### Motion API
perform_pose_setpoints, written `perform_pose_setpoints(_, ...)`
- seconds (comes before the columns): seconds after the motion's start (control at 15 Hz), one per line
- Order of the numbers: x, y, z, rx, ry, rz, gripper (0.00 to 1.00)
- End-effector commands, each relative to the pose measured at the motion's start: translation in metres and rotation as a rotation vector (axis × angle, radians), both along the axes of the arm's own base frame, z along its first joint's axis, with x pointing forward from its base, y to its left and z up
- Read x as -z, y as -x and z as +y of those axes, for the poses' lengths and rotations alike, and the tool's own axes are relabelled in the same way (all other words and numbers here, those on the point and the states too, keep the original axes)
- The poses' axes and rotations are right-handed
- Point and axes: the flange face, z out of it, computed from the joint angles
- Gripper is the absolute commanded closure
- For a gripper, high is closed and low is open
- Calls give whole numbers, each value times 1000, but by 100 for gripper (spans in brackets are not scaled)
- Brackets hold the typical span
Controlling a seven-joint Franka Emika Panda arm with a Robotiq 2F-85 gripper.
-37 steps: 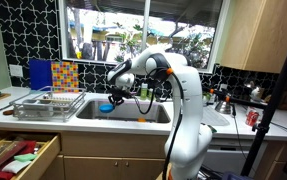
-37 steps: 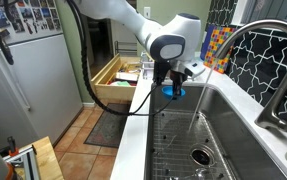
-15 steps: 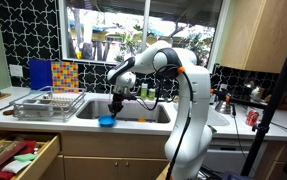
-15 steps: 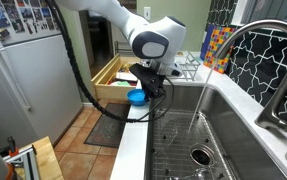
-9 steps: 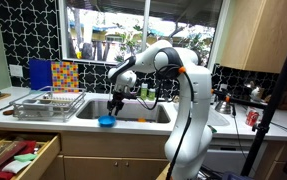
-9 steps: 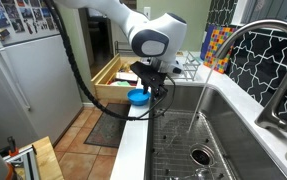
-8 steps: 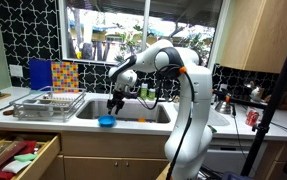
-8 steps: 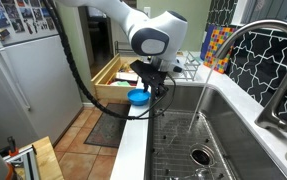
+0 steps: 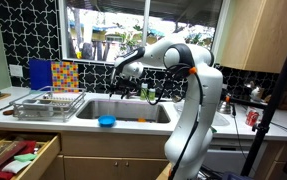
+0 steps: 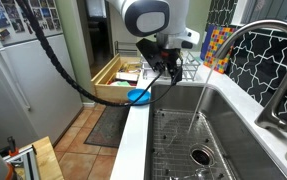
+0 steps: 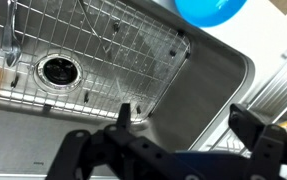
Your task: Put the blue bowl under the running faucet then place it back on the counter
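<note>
The blue bowl (image 9: 106, 121) sits upright on the counter (image 10: 133, 140) at the front rim of the sink. It also shows in the other exterior view (image 10: 137, 97) and at the top of the wrist view (image 11: 211, 10). My gripper (image 9: 119, 88) hangs well above the bowl (image 10: 163, 78), open, with nothing between its fingers (image 11: 188, 125). The arched faucet (image 10: 245, 40) runs a thin stream of water (image 10: 200, 112) into the sink, apart from the bowl.
A wire grid (image 11: 103, 50) and the drain (image 11: 58, 68) lie in the steel basin. A dish rack (image 9: 48, 103) and a coloured board (image 9: 53, 73) stand beside the sink. A drawer (image 9: 18, 152) hangs open below the counter. Small bottles (image 9: 148, 92) line the back.
The gripper has opened and let go of the blue bowl on the counter edge, then risen clear above it. The bowl has stayed where it was set.
</note>
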Motion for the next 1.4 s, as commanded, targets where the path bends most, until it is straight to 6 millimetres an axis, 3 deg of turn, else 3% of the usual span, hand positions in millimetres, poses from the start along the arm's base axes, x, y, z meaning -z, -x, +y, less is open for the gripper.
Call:
perform_pose_setpoints(0.0,-7,2,-10,170,71,-73,0)
perform_pose_setpoints(0.2,-8,0,-21,307,153,-109,0)
perform_pose_setpoints(0.47,-4,11,-37,482,272,-9,0)
perform_pose_setpoints(0.73,-5,27,-36,566,218,145,0)
perform_pose_setpoints(1.0,-21,38,-34,580,200,78,0)
perform_pose_setpoints(1.33,-58,56,-31,558,185,-114,0)
